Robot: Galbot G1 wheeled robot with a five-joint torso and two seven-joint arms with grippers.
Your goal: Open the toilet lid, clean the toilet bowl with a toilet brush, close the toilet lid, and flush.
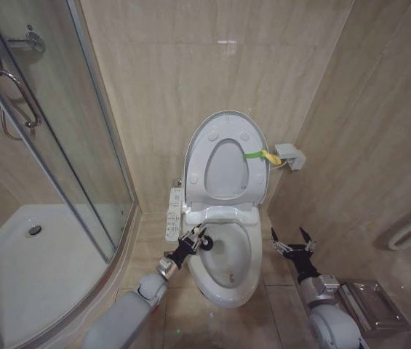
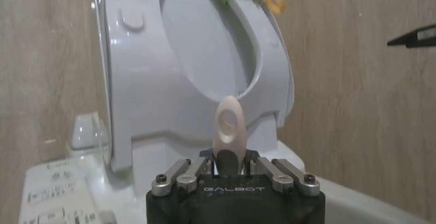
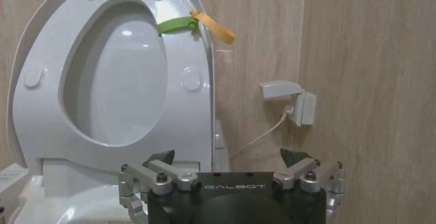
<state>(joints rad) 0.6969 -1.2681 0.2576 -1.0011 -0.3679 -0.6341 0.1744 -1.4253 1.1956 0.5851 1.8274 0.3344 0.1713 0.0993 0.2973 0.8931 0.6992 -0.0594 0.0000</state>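
While left gripper point(image 1: 196, 238) clamps toilet brush point(image 1: 206, 243) | right gripper point(image 1: 293, 241) spread, idle.

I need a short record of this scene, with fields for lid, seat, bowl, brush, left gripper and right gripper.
lid: toilet lid raised, upright against the wall
seat: seat raised against the lid
bowl: toilet bowl uncovered
brush: toilet brush held over the bowl's left rim
left gripper: left gripper shut on the brush handle
right gripper: right gripper open, holds nothing, beside the bowl's right side
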